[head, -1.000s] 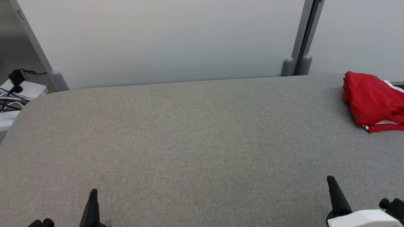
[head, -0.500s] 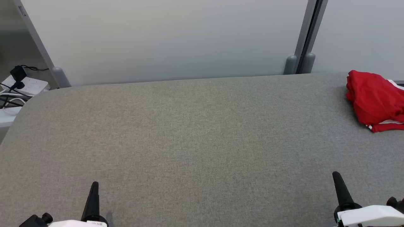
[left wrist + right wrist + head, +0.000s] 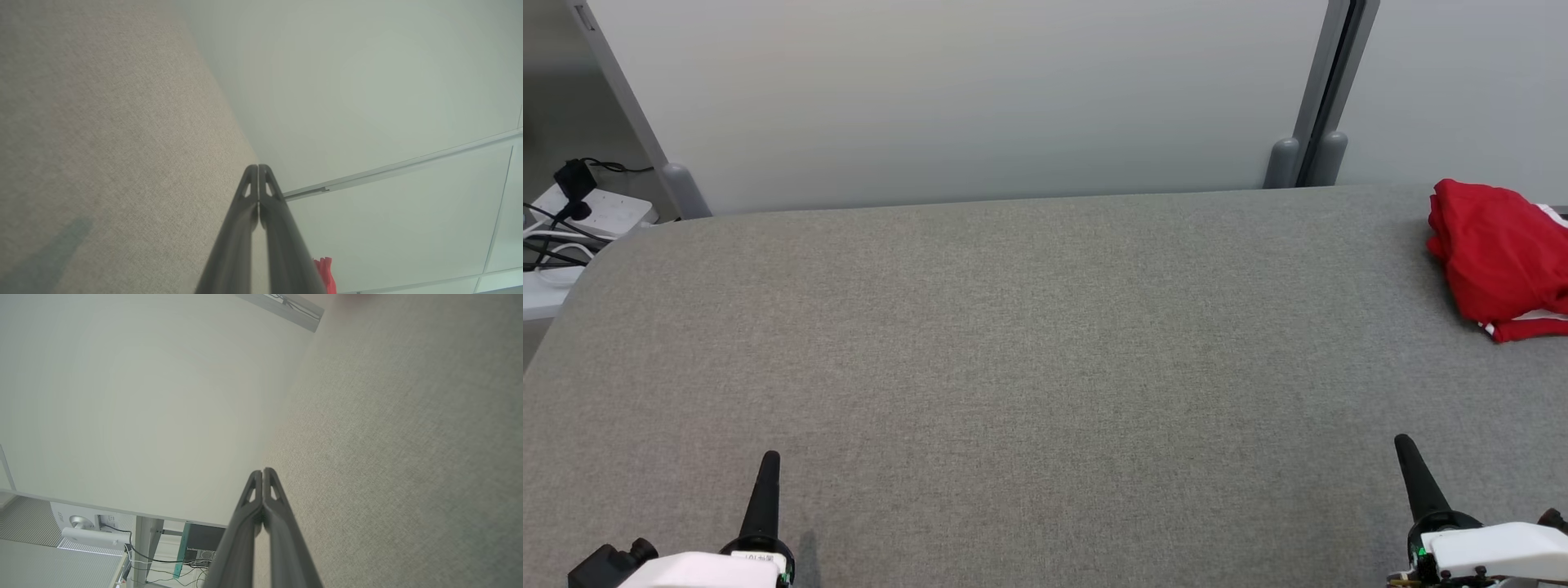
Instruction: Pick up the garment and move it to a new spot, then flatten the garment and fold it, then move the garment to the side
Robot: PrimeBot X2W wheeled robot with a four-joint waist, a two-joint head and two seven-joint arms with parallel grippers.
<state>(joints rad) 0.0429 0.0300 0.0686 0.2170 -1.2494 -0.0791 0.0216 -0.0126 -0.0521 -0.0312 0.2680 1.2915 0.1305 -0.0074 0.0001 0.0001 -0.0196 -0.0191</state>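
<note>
Table grey woven cloth, matt; garment red soft fabric; fingers matt dark plastic.

Open grey tabletop; garment far right.

Garment: red, white trim. Table: grey woven fabric. Partition: pale grey-white. Gripper fingers: black.

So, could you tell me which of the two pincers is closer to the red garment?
The right pincer, at the head view's lower right, on the same side as the red garment; the left pincer is away across the grey table.
</note>
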